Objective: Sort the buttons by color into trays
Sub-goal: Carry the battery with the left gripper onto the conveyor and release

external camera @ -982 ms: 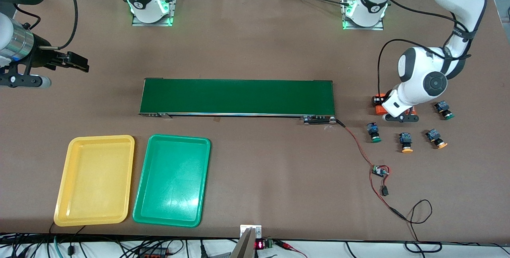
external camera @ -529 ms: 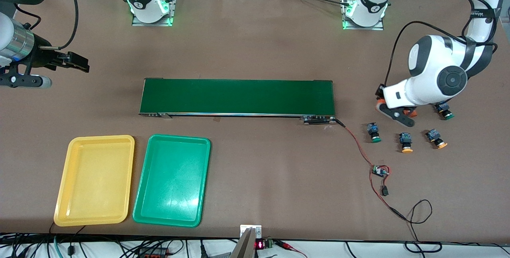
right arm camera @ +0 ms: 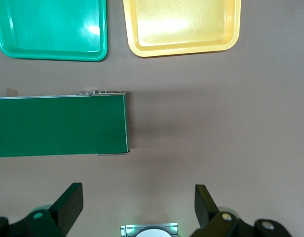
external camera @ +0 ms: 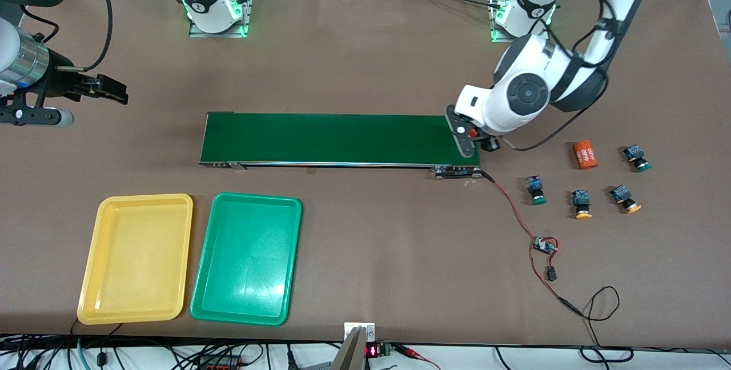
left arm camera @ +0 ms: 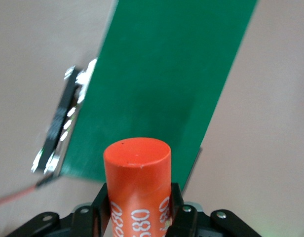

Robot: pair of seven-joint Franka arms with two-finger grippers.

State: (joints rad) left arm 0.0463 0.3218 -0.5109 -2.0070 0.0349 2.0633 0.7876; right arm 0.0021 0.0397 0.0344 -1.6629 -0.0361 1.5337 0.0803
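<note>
Four buttons lie on the table at the left arm's end: two green-capped and two orange-capped. The yellow tray and the green tray sit side by side at the right arm's end, with nothing in them. My left gripper is shut on an orange cylinder marked 4680, over the belt's end nearest the buttons. My right gripper waits open above the table's edge, holding nothing.
The long dark-green conveyor belt crosses the table's middle. A second orange cylinder lies beside the buttons. A red wire and a small circuit board run from the belt's end toward the front camera.
My left arm has swung from the button cluster to the belt's end with an orange cylinder in its grip. The second cylinder stays on the table. The right arm has not moved.
</note>
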